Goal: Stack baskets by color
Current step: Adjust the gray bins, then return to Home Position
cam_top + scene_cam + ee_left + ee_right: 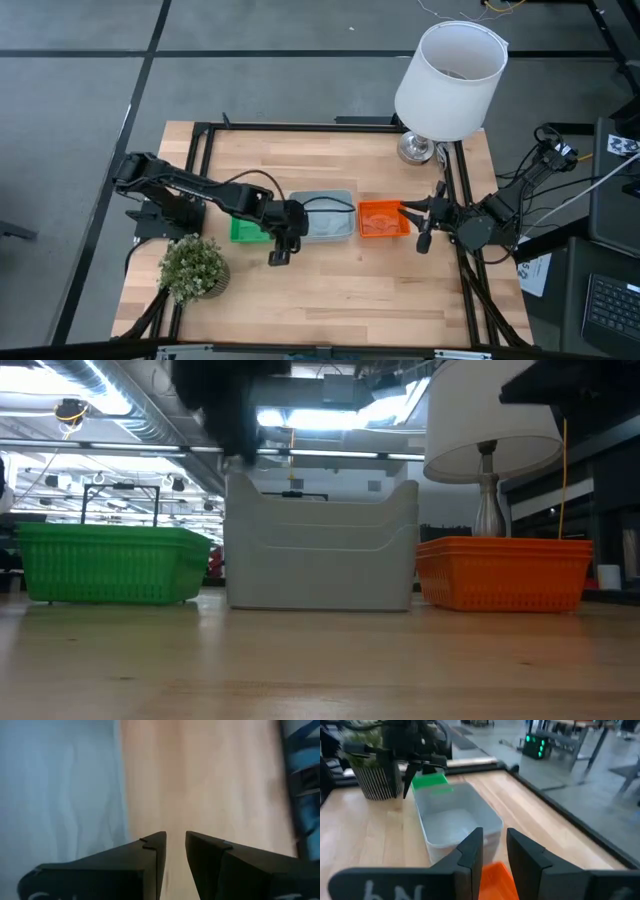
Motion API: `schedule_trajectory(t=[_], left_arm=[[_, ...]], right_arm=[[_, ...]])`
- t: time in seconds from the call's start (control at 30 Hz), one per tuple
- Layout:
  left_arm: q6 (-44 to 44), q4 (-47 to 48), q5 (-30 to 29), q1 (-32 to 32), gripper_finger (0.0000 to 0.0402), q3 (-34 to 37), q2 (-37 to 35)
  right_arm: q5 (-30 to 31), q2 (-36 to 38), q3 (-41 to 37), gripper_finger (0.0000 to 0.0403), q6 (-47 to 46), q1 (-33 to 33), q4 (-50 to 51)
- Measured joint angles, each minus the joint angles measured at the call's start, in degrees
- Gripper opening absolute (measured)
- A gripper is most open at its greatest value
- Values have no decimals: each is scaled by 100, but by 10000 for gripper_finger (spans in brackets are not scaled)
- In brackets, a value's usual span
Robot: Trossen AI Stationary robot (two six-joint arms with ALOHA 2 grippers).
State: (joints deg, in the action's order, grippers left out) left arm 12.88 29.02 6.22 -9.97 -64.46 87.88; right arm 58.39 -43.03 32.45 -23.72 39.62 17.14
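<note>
Three baskets stand in a row on the wooden table, each on its flat bottom: green (245, 231) at the left, grey-blue (326, 215) in the middle, orange (383, 220) at the right. Stepped lines on the grey-blue wall (320, 545) show baskets nested one in another. My left gripper (280, 257) hangs above the table at the grey-blue basket's near left corner, pointing steeply down, open a little with nothing between its fingers (175, 840). My right gripper (417, 225) waits raised just beyond the orange basket's right end, open (495, 837) with nothing in it.
A big white lamp (450, 70) stands at the far right corner and a bushy potted plant (192, 265) at the near left. Black frame rails (300, 127) edge the table. Bare wood (340, 290) lies along the near side.
</note>
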Motion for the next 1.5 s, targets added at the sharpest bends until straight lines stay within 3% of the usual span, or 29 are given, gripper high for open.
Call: schedule_trajectory(t=[0.13,0.2,0.3,0.37,0.57,0.73,0.8,0.9,1.03,1.2,1.3,1.4,1.5], left_arm=[[-449,279,-426,-256,65,-289,-464],[-707,405,-818,-416,65,-330,-832],[-755,668,-1546,-742,65,-131,-1605],[-816,594,-1829,-952,65,119,-2187],[-420,-201,-2071,-1303,65,1535,-3915],[-280,-1643,-2061,-1458,65,3146,-5158],[-322,-2186,-2050,-1457,65,3647,-5549],[-338,-2619,-2059,-1455,65,4110,-6002],[-381,-2635,-2054,-1454,65,4364,-6393],[-908,-2470,-2063,-1450,65,4488,-6759],[-1018,-2423,-2055,-1413,65,4594,-6928],[-939,-2315,-2053,-1381,65,4646,-7077],[-808,-2138,-2051,-1382,65,4648,-7193]], right_arm=[[-1,10,-2,87,1201,1,-849],[-282,98,-2,87,1664,51,-1010],[-783,407,-2,87,1650,144,-764],[-785,597,-4,87,1312,142,-283],[-502,1245,-835,87,743,132,-180],[-607,1803,-1992,87,1082,81,-1693],[-1042,2007,-2388,87,1524,-52,-2516],[-2536,2326,-2753,87,2354,-343,-3483],[-4091,2656,-2785,87,2948,-847,-3638],[-4214,2884,-2779,87,3129,-1663,-2944],[-4690,2937,-2864,87,2755,-2158,-2544],[-5103,2962,-3018,87,2554,-2550,-2681],[-5140,3040,-3121,87,2617,-2842,-2788]])
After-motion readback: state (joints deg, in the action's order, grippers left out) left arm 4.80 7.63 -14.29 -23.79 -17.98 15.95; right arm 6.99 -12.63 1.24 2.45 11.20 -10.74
